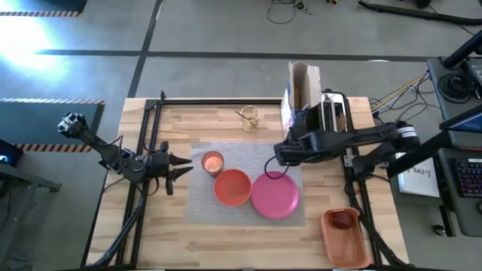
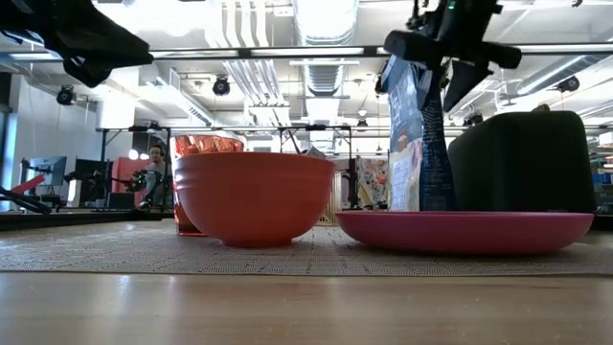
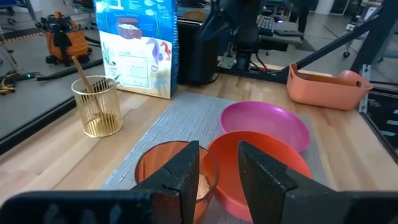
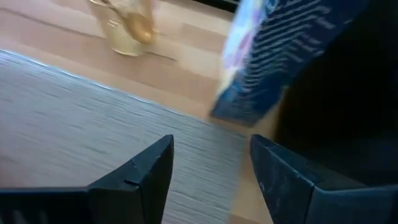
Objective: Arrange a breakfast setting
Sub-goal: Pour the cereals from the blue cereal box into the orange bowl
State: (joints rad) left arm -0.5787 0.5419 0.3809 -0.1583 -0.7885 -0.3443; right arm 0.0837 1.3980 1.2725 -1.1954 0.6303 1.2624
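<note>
Grey woven placemat [image 1: 242, 162] lay in the middle of the tabletop. Pink plate [image 1: 275, 194] sat on the mat's right part, toward the mat's near edge. Orange bowl [image 1: 232, 187] sat just left of the plate, rims looking like they touched. Orange cup [image 1: 212, 162] stood on the mat's left part, just behind the bowl on its left.

Left gripper [image 1: 183, 167] hovered at the mat's left edge, fingers pointing at the cup; in the left wrist view its fingers [image 3: 186, 174] stood slightly apart with nothing between them, cup right in front.

Right gripper [image 1: 276, 156] hung above the mat's right part, behind the plate. Right wrist view showed its fingers [image 4: 146, 168] spread wide and empty over the mat.

Gold wire holder [image 1: 249, 117] stood off the mat near the tabletop's far edge with a spoon [image 3: 83, 76] sticking out of it. Blue carton [image 1: 300, 94] stood at the far edge right of the holder, toaster [image 1: 334, 111] right beside it. Orange tray [image 1: 345, 237] sat at the near right corner with something reddish inside; couldn't tell what. Toast slice not made out in any view.

Low view: bowl, plate and cup all flat on the mat, both arms up clear of them.
</note>
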